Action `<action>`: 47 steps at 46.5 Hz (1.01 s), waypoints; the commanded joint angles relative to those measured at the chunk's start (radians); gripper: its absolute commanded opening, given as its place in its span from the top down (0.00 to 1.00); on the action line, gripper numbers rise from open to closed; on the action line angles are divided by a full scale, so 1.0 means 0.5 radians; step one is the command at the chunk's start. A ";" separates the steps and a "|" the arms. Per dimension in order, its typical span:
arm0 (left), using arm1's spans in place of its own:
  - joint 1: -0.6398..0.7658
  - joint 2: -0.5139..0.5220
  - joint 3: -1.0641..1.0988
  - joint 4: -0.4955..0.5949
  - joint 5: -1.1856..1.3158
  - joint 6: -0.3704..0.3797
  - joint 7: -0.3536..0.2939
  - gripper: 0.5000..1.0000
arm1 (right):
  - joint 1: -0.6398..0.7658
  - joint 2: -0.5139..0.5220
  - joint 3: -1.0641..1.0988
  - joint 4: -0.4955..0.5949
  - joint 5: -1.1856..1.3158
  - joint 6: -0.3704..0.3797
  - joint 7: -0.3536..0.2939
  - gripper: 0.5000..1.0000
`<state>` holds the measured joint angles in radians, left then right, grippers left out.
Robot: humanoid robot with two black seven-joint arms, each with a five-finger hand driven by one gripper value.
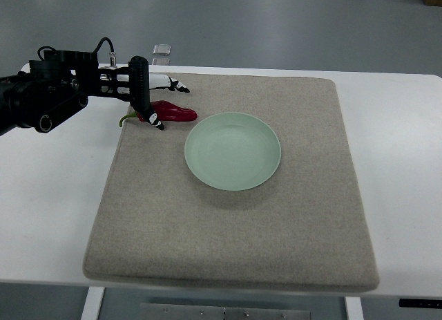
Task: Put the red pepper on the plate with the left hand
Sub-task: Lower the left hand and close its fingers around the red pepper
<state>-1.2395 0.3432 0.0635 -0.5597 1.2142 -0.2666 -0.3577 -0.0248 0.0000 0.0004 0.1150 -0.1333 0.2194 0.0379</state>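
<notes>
— Pepper, the glossy red one [174,112] with a green stem: where does it lie?
— On the grey felt mat [235,216], just left of the round pale green ceramic plate [233,151]; apart from it.
— And the black-and-white left hand [153,99]?
— Over the pepper's stem end; fingers [178,86] spread; whether they grip it, I cannot tell.

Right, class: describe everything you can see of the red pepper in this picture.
The red pepper is long, glossy and dark red, with a green stem curling at its left end. It lies flat on the grey felt mat, just left of the pale green plate, not on it. The left hand covers its stem end; contact looks likely.
</notes>
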 commanded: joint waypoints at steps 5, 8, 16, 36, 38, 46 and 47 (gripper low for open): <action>0.000 -0.002 0.002 0.000 0.011 0.005 -0.003 0.24 | 0.001 0.000 -0.001 0.000 0.000 0.000 0.001 0.14; 0.000 -0.002 0.008 0.000 0.011 0.005 0.000 0.24 | -0.002 0.000 -0.001 0.000 0.000 0.000 0.001 0.14; 0.003 -0.002 0.008 -0.003 0.014 0.002 0.000 0.23 | 0.001 0.000 -0.001 0.000 0.000 0.000 -0.002 0.14; 0.006 -0.033 0.036 -0.004 0.020 -0.007 0.000 0.42 | 0.001 0.000 -0.001 0.000 0.000 0.000 0.001 0.14; 0.006 -0.036 0.060 -0.003 0.020 -0.007 0.000 0.51 | 0.001 0.000 -0.001 0.000 0.000 0.000 0.001 0.14; 0.000 -0.048 0.082 0.000 0.017 0.005 0.000 0.80 | -0.002 0.000 -0.001 0.000 0.000 0.000 0.001 0.14; -0.003 -0.048 0.082 0.000 0.017 0.005 0.000 0.81 | 0.001 0.000 -0.001 0.000 0.000 0.000 -0.002 0.14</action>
<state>-1.2389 0.3198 0.1036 -0.5604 1.2240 -0.2641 -0.3574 -0.0246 0.0000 0.0001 0.1151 -0.1334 0.2193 0.0383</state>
